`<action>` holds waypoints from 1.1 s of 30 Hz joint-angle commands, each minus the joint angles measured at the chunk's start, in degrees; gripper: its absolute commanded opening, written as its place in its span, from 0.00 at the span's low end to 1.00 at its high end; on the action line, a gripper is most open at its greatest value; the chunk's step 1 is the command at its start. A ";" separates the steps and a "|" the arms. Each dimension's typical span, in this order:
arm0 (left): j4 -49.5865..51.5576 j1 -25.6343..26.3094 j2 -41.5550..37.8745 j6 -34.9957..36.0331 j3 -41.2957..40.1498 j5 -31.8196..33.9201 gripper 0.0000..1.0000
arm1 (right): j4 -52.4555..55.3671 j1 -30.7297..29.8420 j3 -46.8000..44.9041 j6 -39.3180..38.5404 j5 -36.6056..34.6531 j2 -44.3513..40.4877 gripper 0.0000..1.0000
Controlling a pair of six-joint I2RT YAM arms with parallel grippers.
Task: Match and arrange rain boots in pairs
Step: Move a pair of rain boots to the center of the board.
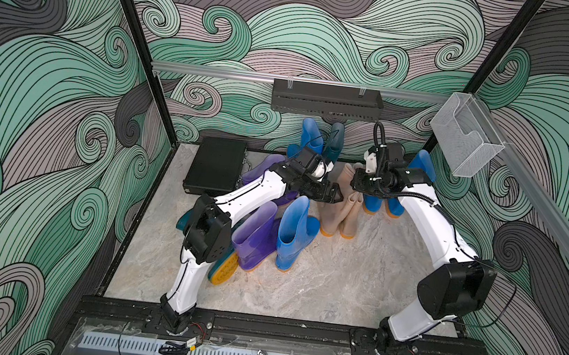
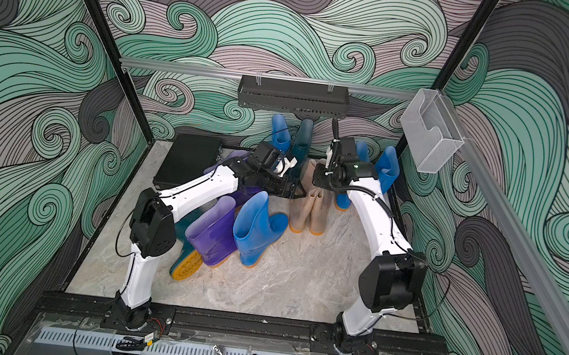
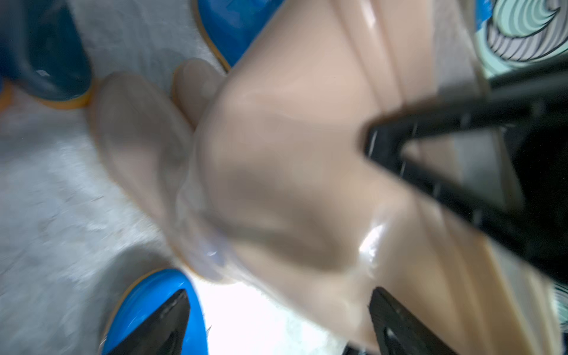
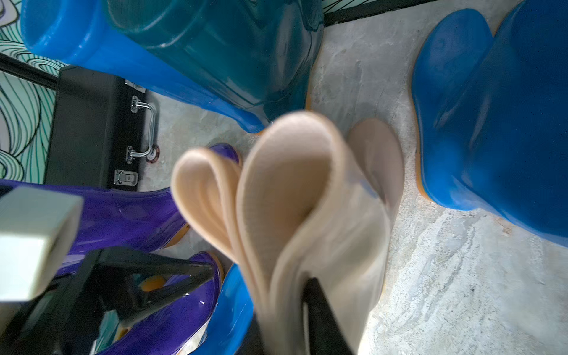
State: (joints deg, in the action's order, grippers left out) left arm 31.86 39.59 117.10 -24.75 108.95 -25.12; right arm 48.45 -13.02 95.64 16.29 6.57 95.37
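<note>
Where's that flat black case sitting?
In both top views the black case lies flat at the far left of the floor, beside a purple boot.

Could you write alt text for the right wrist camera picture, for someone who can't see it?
Close up, the robot's right hand pinches the tops of two beige boots together. Around them on a grey marbled floor are bright blue boots, a dark teal boot and purple boots, with a black case nearby.
</note>
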 commanded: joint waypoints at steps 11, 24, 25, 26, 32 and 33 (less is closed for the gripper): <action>1.98 -7.50 -16.52 5.50 -9.19 7.44 0.93 | 6.10 3.17 16.38 -7.70 -6.03 8.56 0.00; 0.51 -8.22 -14.27 12.01 -3.15 15.05 0.99 | 4.61 3.68 27.19 -3.39 -6.01 20.38 0.00; 0.90 -8.35 -13.83 12.58 -2.28 15.40 0.99 | 3.82 3.70 26.60 -3.17 -6.08 20.31 0.00; 1.18 -8.47 -13.45 13.00 -1.61 15.69 0.99 | 3.17 3.70 25.95 -3.10 -5.74 20.20 0.00; 1.01 -9.57 -11.78 15.06 -0.75 17.97 0.99 | 2.30 3.77 20.69 -4.32 -4.89 16.81 0.02; 1.19 -9.79 -11.08 15.44 0.14 18.30 0.99 | 1.54 3.70 18.52 -4.51 -4.60 15.41 0.03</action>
State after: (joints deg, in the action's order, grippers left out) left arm 32.53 30.81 103.68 -11.97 106.37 -9.39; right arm 57.63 -9.37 117.78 12.40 1.65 112.20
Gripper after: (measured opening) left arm 0.986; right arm 0.087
